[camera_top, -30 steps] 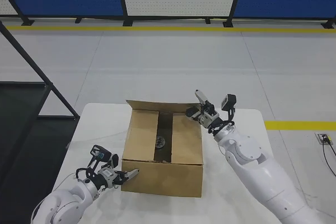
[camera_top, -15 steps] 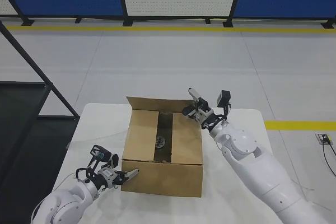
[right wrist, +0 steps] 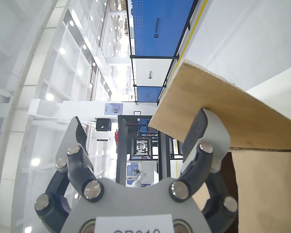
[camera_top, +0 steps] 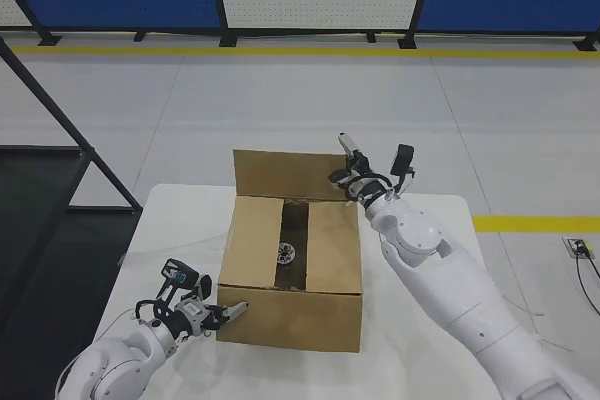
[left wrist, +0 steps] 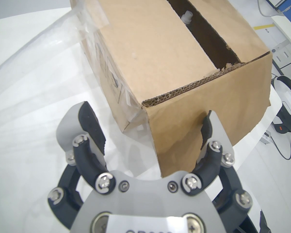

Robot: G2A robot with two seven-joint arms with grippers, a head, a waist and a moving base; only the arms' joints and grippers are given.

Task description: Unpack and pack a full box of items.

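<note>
A brown cardboard box (camera_top: 293,262) stands in the middle of the white table (camera_top: 185,235). Its two long top flaps lie nearly closed, with a dark gap between them; a white item (left wrist: 187,16) shows inside the gap. The far flap (camera_top: 288,175) stands upright. My right gripper (camera_top: 351,168) is open at that flap's right end, and one finger pad (right wrist: 196,132) rests against the flap (right wrist: 232,115). My left gripper (left wrist: 148,122) is open at the box's near left corner (left wrist: 160,127), one finger on each side of the edge.
A black metal frame (camera_top: 40,190) stands off the table's left side. Bare table lies to the left and right of the box. The table's far edge runs just behind the raised flap.
The far flap has swung up from a low tilt to upright. My right gripper rose and shifted slightly left along with it. The left arm has not moved.
</note>
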